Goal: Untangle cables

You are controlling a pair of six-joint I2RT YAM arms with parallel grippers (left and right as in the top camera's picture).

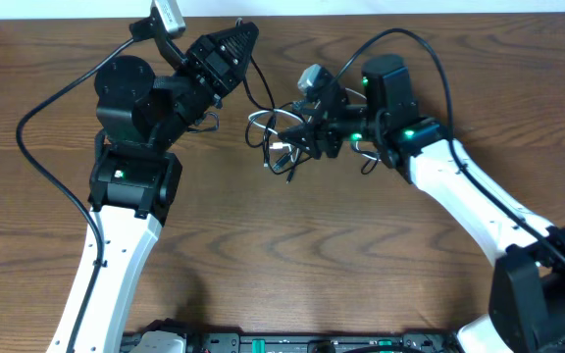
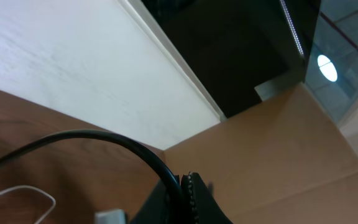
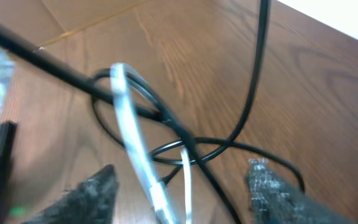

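Observation:
The black cable (image 1: 260,94) and the white cable (image 1: 264,119) lie tangled in small loops on the wooden table near its far middle. My left gripper (image 1: 241,41) is shut on the black cable (image 2: 104,138) and holds a middle part up behind the tangle. In the left wrist view the jaws (image 2: 182,193) pinch the black cord, and a white loop (image 2: 23,191) lies lower left. My right gripper (image 1: 300,135) is open over the tangle. In the right wrist view its fingers (image 3: 185,190) straddle the white cable (image 3: 129,124) and the crossing black loops (image 3: 185,146).
A cardboard box (image 2: 278,155) and a white wall (image 2: 73,56) stand behind the table's far edge. The thick black arm wires (image 1: 57,108) (image 1: 430,49) arc beside the left arm and over the right arm. Bare wooden table (image 1: 292,255) stretches toward the front.

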